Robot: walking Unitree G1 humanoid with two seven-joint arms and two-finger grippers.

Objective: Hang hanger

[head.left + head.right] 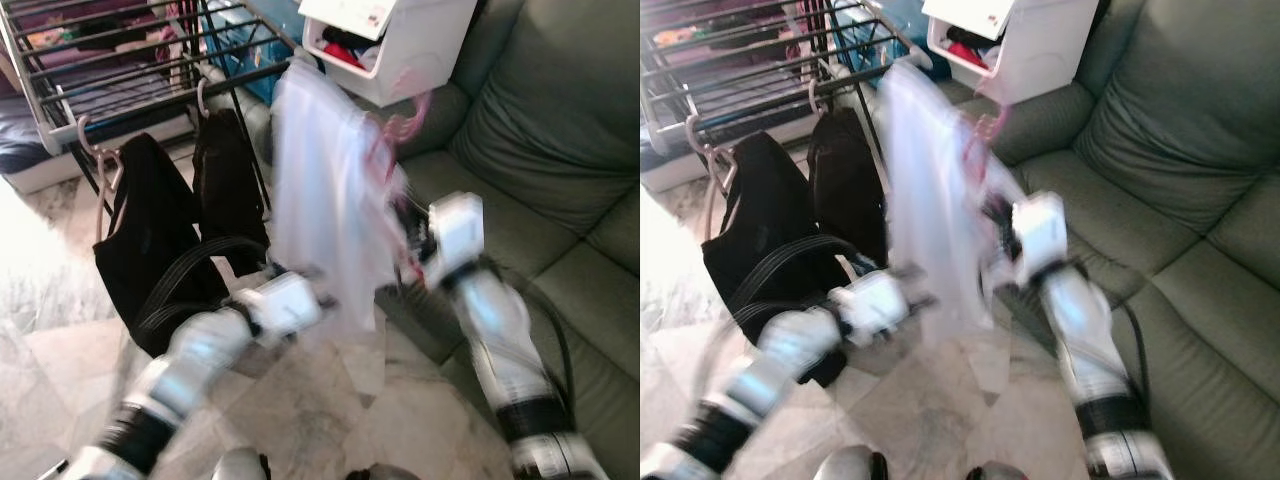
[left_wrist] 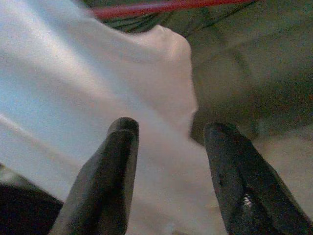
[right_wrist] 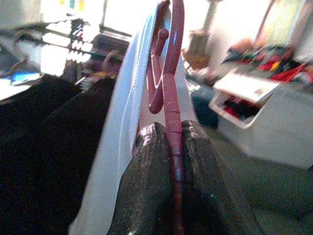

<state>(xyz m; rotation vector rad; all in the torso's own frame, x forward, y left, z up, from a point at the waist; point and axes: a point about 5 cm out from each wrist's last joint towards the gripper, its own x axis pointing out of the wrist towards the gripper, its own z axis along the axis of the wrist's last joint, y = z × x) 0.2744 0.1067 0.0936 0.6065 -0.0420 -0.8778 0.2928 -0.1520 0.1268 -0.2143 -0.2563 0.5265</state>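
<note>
The right tool (image 3: 173, 147) is raised with fingers pinched together; the left tool (image 2: 168, 161) reaches forward, fingers spread.

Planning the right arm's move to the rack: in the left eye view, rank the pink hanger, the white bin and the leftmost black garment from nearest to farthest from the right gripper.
1. pink hanger, clamped in the right gripper.
2. white bin, above, on the sofa.
3. leftmost black garment, far left on the drying rack.

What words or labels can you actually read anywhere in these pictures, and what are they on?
None can be read.
White storage bin on the sofa: a white label with small red marks, too blurred to read.
The same label in the right wrist view: faint print, too small to read.
Pink hanger, white garment, black clothes: no text visible.
</note>
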